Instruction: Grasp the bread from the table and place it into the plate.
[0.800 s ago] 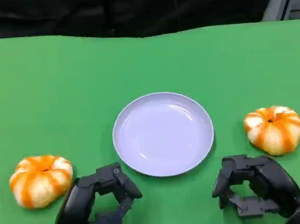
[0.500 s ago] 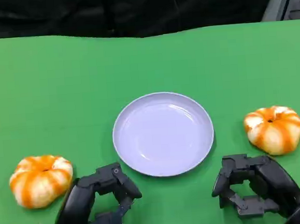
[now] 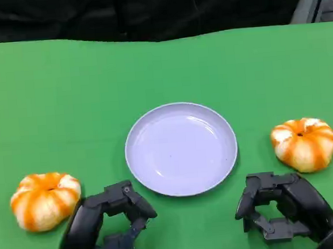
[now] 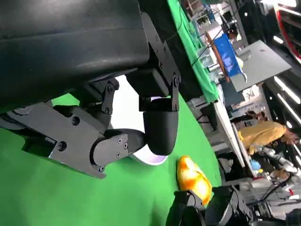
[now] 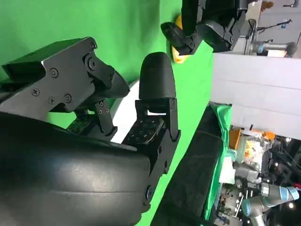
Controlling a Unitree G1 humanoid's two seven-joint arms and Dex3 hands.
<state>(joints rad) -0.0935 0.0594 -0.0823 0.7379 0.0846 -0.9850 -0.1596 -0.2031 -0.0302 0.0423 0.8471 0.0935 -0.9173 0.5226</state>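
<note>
Two round orange-and-white breads lie on the green table: one at the left (image 3: 45,200), one at the right (image 3: 304,143). A pale lilac plate (image 3: 181,148) sits between them with nothing on it. My left hand (image 3: 102,224) hovers near the front edge, just right of the left bread, holding nothing, thumb and fingers nearly closed. My right hand (image 3: 282,206) hangs below and left of the right bread, also holding nothing. The left wrist view shows my left hand (image 4: 117,117), the right bread (image 4: 194,180) and the plate rim (image 4: 150,159). The right wrist view shows my right hand (image 5: 117,117).
The green table (image 3: 162,73) stretches far behind the plate to a dark backdrop. My right hand (image 4: 211,209) shows beside the bread in the left wrist view. My left hand (image 5: 211,23) shows far off in the right wrist view. Lab furniture stands beyond the table.
The fingers of my left hand have opened very slightly. The breads and the plate have not moved.
</note>
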